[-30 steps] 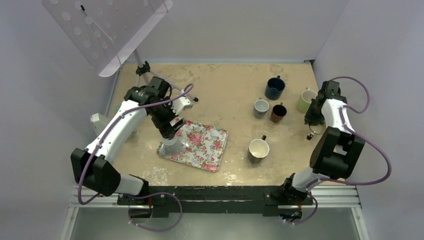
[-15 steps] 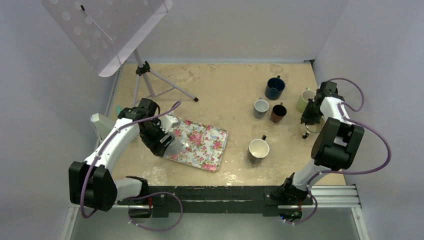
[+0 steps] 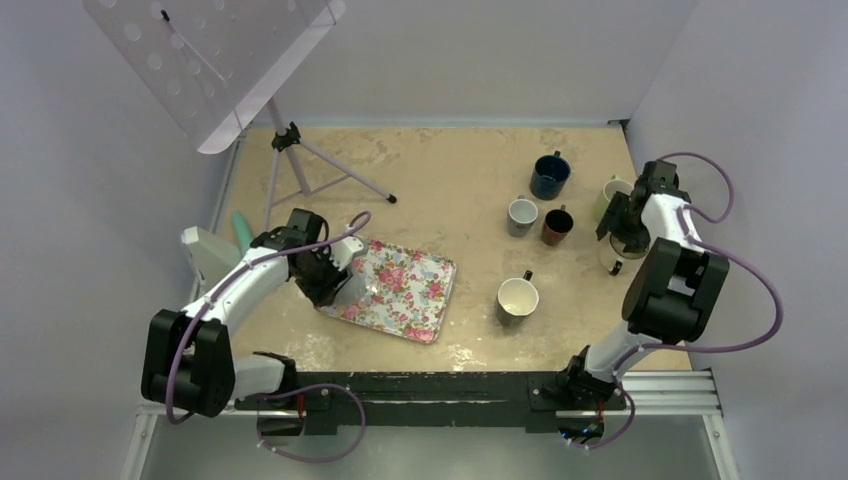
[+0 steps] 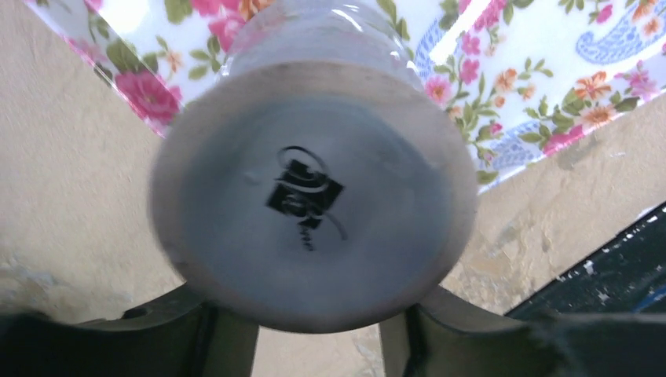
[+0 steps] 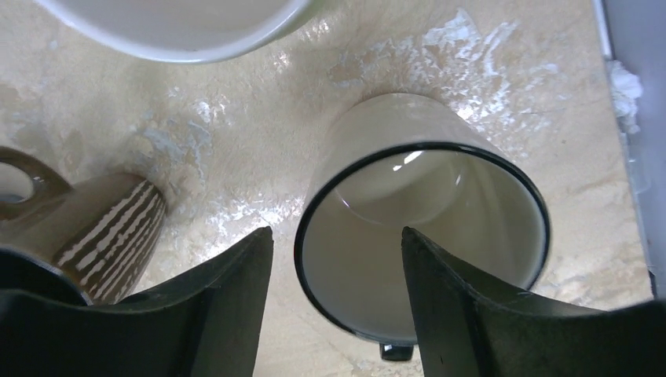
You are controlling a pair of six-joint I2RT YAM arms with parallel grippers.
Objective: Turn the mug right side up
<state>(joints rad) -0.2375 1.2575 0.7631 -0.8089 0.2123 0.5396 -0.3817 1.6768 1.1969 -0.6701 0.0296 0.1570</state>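
**Desk:** What has moved in the last second?

**Photographer:** The left arm has drawn in toward the near-left corner of the floral tray [image 3: 415, 290]. The right gripper [image 5: 336, 236], clenched a second ago, has parted its fingers.

**Desk:** Where is the mug that needs turning?

**Photographer:** On that near-left corner, upside down. In the left wrist view the mug [image 4: 314, 196] shows its grey base to the camera. Its long axis runs straight away from the left gripper [image 4: 318, 338], down toward the tray.

**Desk:** Has the left gripper got hold of it?

**Photographer:** I cannot tell. A finger stands on either side under the base, but the base hides both tips. They may be pressing the wall or standing just off it.

**Desk:** And farther out, on the right?

**Photographer:** The right gripper hangs released over a cream mug [image 5: 408, 133] that is already upright. That mug's wall sits between the spread fingers, with a striped brown mug [image 5: 118, 228] beside it. All of this is well apart from the tray, so the left arm is the nearer one. The turn looks to be its job.
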